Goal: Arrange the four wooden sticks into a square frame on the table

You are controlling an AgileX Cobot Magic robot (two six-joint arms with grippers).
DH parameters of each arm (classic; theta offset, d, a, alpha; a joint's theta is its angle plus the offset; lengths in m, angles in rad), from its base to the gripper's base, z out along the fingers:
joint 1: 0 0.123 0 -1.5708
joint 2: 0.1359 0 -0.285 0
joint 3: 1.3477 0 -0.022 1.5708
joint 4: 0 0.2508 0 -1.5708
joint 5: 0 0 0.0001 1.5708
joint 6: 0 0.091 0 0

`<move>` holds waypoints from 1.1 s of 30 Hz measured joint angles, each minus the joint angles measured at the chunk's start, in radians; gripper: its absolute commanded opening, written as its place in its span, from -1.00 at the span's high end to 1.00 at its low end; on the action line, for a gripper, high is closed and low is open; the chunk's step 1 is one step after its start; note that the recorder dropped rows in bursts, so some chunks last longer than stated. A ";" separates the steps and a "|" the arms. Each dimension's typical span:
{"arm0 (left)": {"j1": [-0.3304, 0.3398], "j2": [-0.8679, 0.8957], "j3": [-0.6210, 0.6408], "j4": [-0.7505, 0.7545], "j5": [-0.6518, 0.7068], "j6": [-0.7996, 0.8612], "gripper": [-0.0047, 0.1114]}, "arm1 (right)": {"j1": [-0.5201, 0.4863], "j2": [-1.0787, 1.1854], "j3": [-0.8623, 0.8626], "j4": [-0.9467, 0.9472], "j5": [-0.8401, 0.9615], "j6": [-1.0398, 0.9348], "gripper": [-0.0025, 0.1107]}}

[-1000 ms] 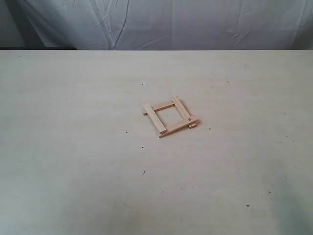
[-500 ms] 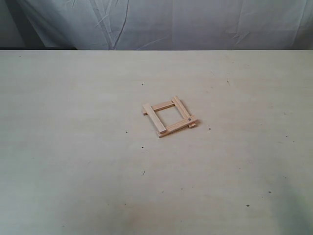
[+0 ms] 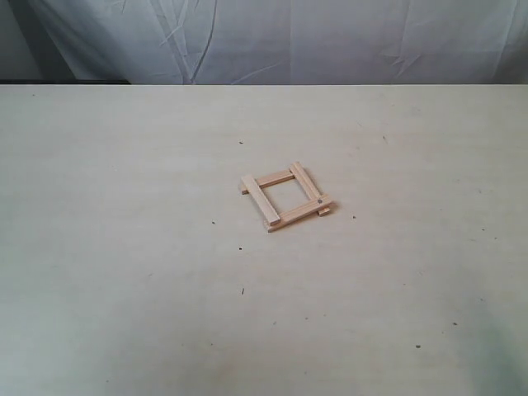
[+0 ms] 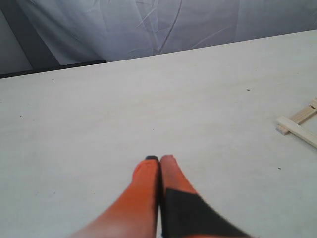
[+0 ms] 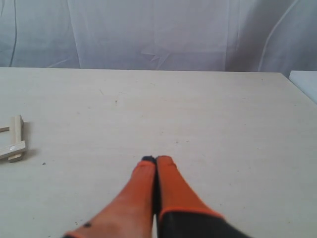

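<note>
The four wooden sticks lie as a small square frame (image 3: 285, 196) near the middle of the table (image 3: 124, 272), overlapping at the corners, with a dark hole showing at one corner. Neither arm appears in the exterior view. In the left wrist view my left gripper (image 4: 159, 158) has its orange fingers pressed together, holding nothing, and a corner of the frame (image 4: 299, 127) lies well off to one side. My right gripper (image 5: 156, 159) is likewise shut and empty, with another corner of the frame (image 5: 14, 145) far from it at the picture's edge.
A wrinkled white cloth (image 3: 330, 41) hangs behind the table's far edge. Tiny dark specks dot the pale tabletop. A white edge (image 5: 304, 82) shows beyond the table's corner in the right wrist view.
</note>
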 measured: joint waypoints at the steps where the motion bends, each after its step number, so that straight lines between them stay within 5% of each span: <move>1: 0.000 0.000 0.000 0.000 0.000 0.000 0.92 | 0.000 0.000 0.000 0.000 0.000 0.000 0.96; 10: 0.000 -0.061 0.009 0.010 0.002 -0.002 0.92 | 0.000 0.000 0.000 0.000 0.002 0.000 0.96; 20: 0.000 -0.549 0.442 -0.038 -0.129 -0.011 0.92 | 0.000 0.000 0.000 0.008 0.002 0.000 0.96; 33: 0.000 -0.621 0.452 -0.034 -0.098 -0.011 0.92 | 0.000 0.000 0.000 0.018 0.006 0.000 0.96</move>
